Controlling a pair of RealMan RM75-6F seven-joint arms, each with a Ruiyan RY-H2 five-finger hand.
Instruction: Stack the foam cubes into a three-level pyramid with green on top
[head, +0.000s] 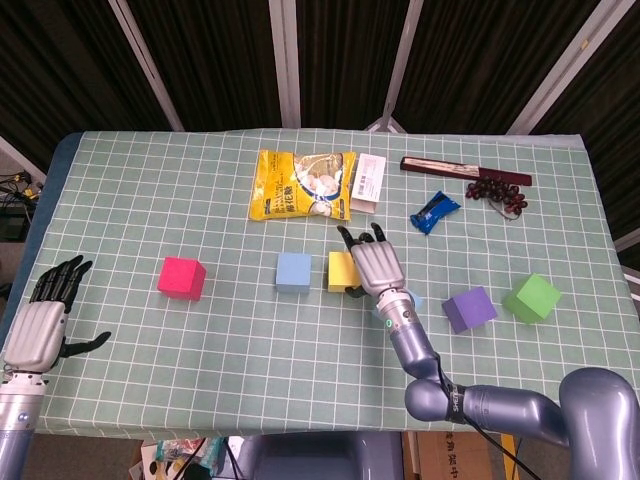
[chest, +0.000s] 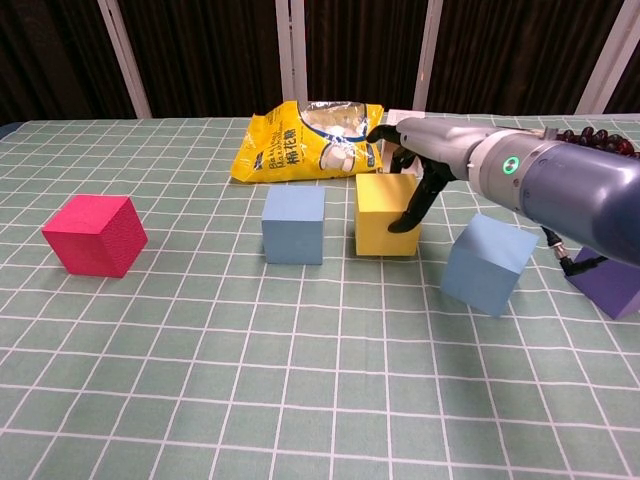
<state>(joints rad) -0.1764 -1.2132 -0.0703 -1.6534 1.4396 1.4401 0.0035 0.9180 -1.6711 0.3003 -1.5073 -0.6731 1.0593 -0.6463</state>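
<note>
The yellow cube (head: 340, 271) (chest: 383, 214) sits on the table just right of a light blue cube (head: 293, 272) (chest: 293, 224). My right hand (head: 376, 267) (chest: 432, 150) reaches over the yellow cube, its thumb on the cube's near face and its fingers behind it. A second light blue cube (chest: 488, 264) stands tilted to the right, mostly hidden under my forearm in the head view. The pink cube (head: 181, 277) (chest: 95, 235) is at the left, and the purple cube (head: 469, 308) and green cube (head: 532, 297) are at the right. My left hand (head: 45, 322) hovers empty at the front left, fingers spread.
A yellow snack bag (head: 301, 184) (chest: 310, 140) and a white card (head: 367, 183) lie behind the cubes. A blue wrapper (head: 434, 211), a dark flat box (head: 465, 171) and a bunch of grapes (head: 497, 193) are at the back right.
</note>
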